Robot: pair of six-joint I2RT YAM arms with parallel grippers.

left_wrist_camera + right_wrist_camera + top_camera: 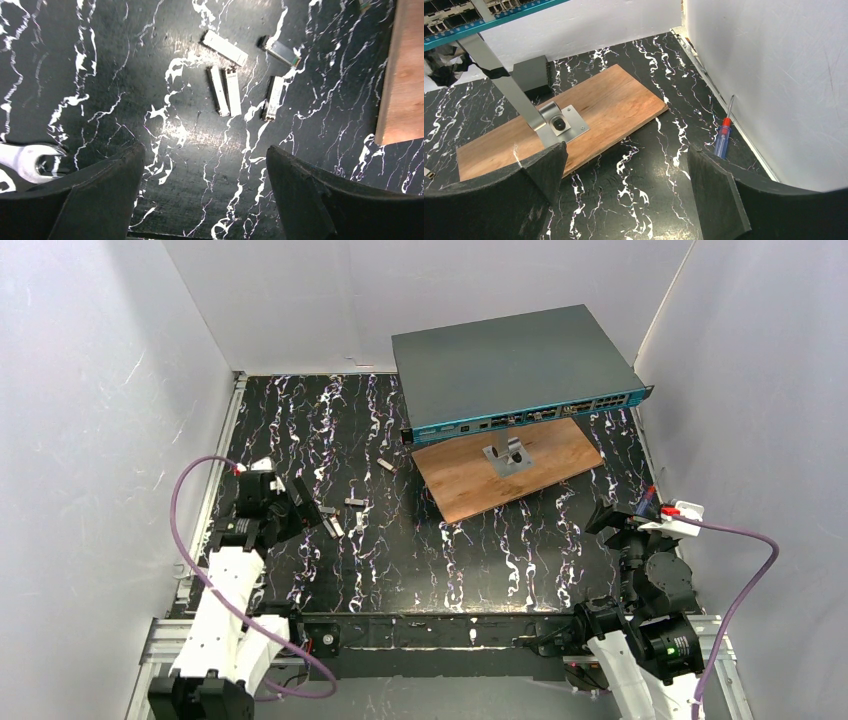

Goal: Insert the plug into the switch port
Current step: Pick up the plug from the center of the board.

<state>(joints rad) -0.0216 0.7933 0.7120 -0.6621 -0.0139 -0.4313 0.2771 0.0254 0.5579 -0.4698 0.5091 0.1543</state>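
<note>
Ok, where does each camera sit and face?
Top: above and behind, looking down on the table, switch and board; both arms show.
Left wrist: on the left arm, facing down at the plugs; its open fingers show.
Right wrist: on the right arm, facing forward at the board, stand and screwdriver; its open fingers show.
Shared: the board, in all three.

Cams: one overhead, two wrist.
Top looks down from behind; left wrist close above tabletop (100,75); right wrist low, facing wooden board (614,95) and switch (459,15), both in top too.
</note>
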